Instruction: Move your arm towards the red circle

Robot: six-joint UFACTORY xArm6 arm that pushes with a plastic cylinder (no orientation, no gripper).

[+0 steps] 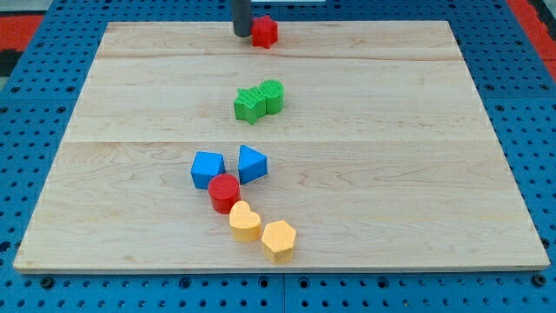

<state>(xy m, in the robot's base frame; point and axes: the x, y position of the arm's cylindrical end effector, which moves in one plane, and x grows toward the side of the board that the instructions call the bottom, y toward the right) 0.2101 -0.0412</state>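
The red circle [224, 191] is a short red cylinder lying below the middle of the wooden board [417, 174]. It touches a blue cube [208, 169] at its upper left, a blue triangle [252, 163] at its upper right and a yellow heart [245, 221] at its lower right. My tip [241, 34] stands at the view's top edge of the board, far above the red circle. It sits just left of a second red block [264, 31], touching or almost touching it.
Two green blocks [259, 101] lie together between my tip and the red circle. A yellow hexagon [279, 240] lies right of and below the yellow heart. A blue pegboard [52, 113] surrounds the board.
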